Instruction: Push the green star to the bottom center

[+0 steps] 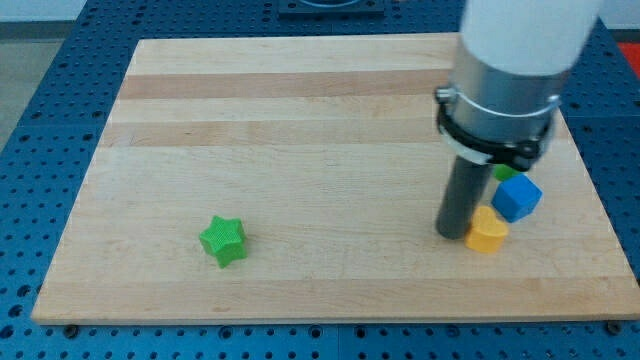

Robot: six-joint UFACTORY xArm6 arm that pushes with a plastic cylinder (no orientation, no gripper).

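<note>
The green star lies on the wooden board at the view's lower left. My tip rests on the board at the view's right, far to the right of the green star. The tip stands just left of a yellow block, close to touching it. A blue cube sits up and right of the yellow block. A small green block shows partly behind the blue cube, next to the rod.
The arm's wide grey and white body hangs over the board's upper right and hides part of it. The board's right edge runs close to the blue cube. A blue perforated table surrounds the board.
</note>
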